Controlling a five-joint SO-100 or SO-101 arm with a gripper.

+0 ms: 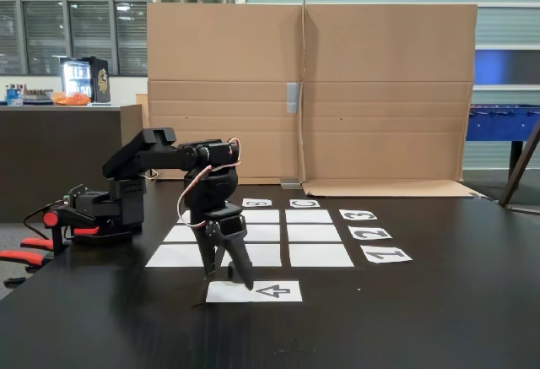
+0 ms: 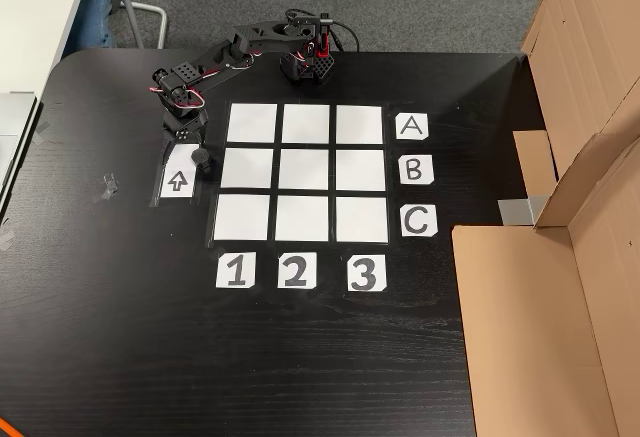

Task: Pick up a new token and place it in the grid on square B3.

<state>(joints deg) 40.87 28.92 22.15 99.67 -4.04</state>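
Black token (image 2: 202,157) sits just right of gripper (image 2: 185,143) in overhead fixed view, at arrow sheet (image 2: 176,183) far edge; jaws open.

Black table (image 2: 100,337), matte and dark. Taped flat on it, a grid (image 2: 305,172) of nine blank white paper rectangles, just right of the pincer (image 2: 190,149) in the top-down fixed view. Directly beneath the pincer tips, a white arrow sheet (image 2: 176,181) with a small dark token (image 2: 202,158) at its corner (beside the fingers). Beyond the grid, number labels (image 2: 294,272) and letter labels (image 2: 414,169). Farther right, flattened cardboard (image 2: 520,327).
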